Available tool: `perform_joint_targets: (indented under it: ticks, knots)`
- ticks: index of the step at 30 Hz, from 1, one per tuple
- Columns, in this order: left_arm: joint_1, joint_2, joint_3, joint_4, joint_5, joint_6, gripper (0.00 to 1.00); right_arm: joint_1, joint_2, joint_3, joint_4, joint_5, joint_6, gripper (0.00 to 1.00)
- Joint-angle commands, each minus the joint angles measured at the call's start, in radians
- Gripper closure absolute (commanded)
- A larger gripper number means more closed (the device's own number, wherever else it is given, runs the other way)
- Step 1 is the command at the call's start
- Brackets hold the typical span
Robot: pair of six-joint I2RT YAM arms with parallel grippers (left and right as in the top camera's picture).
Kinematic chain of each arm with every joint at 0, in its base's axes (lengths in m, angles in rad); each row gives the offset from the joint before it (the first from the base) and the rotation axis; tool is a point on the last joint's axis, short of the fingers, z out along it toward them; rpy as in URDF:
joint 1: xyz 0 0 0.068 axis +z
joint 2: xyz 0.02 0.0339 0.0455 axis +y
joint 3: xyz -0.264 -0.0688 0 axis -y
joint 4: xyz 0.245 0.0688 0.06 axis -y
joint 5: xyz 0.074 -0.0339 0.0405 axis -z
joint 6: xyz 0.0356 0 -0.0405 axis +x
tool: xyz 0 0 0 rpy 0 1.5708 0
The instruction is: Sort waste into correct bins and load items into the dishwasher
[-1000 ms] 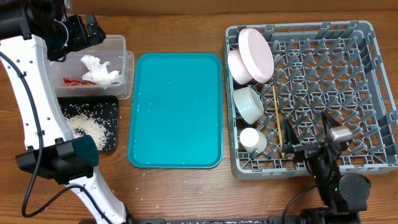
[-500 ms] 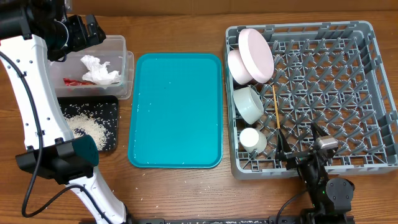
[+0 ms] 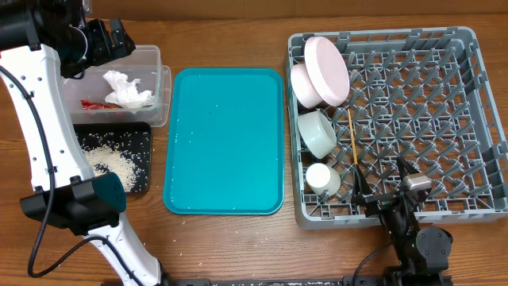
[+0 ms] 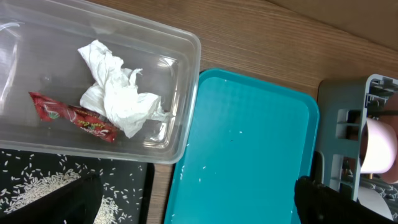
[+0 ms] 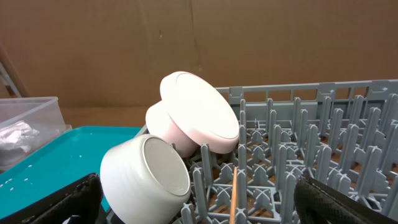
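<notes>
Wood-grain table (image 3: pixel 230 238). Glossy clear plastic tub (image 4: pixel 180 74) holds soft crumpled paper tissue (image 4: pixel 118 93) and a shiny crinkled red wrapper (image 4: pixel 68 115). Matt black tray (image 3: pixel 141 135), grainy white rice (image 3: pixel 111 164). Smooth teal plastic tray (image 3: pixel 226 143). Matt grey plastic rack (image 3: pixel 381 36); smooth white plate (image 5: pixel 200 112) and bowl (image 5: pixel 149 177); wooden chopstick (image 3: pixel 352 135).

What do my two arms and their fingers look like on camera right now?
The left arm has long white links, black joints, a teal-tinted joint cover and a loose black cable. The right arm is black with a small grey block. The left gripper and right gripper have black fingers.
</notes>
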Motion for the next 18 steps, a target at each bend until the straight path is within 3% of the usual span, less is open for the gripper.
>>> perform_joint_targets:
  ticks: [1, 13, 16, 18]
  knots:
    - [-0.002, -0.010, -0.004, 0.002, -0.002, -0.013, 0.00, -0.004, -0.012, -0.011, 0.003, -0.001, 0.003, 0.00]
    - [-0.007, -0.030, -0.005, 0.041, 0.019, -0.006, 0.00, -0.004, -0.012, -0.011, 0.003, -0.001, 0.003, 0.00]
    - [-0.046, -0.100, -0.071, 0.167, 0.102, 0.129, 0.00, -0.004, -0.012, -0.011, 0.003, -0.001, 0.003, 0.00]
    - [-0.082, -0.207, -0.225, 0.330, 0.108, 0.156, 0.00, -0.004, -0.012, -0.011, 0.003, -0.001, 0.003, 0.00]
